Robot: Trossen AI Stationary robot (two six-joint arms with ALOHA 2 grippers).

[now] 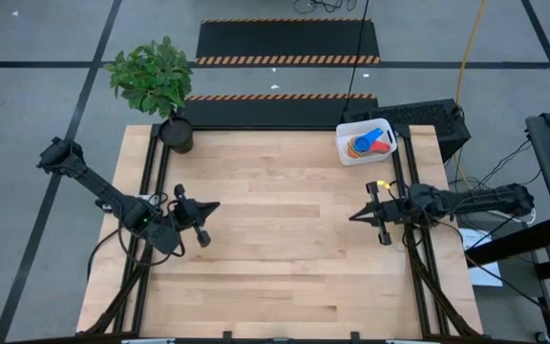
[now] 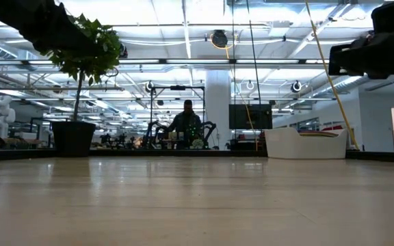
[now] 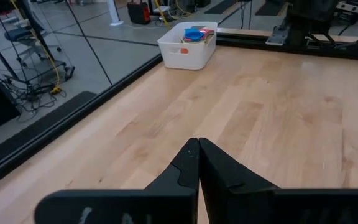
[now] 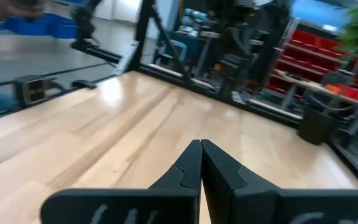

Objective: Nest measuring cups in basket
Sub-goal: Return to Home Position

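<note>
Sitting in the far right corner of the bench (image 1: 285,239), the white basket (image 1: 349,153) holds the measuring cups (image 1: 370,142) in one nested stack. A blue cup and a red one show on top with orange rims beneath; how many lie under them cannot be counted. No cup lies loose on the wood in any view. Judged from that, the nesting itself looks finished, and the only thing left is for the arms to settle at their resting poses. The left gripper (image 1: 214,206) hangs over the bench's left side, well apart from the basket, its jaws pressed together on nothing. The right gripper (image 1: 354,216) hangs over the right side, nearer the basket yet clear of it, jaws likewise closed and empty. A potted plant (image 1: 176,134) stands at the far left corner, away from both arms.
</note>
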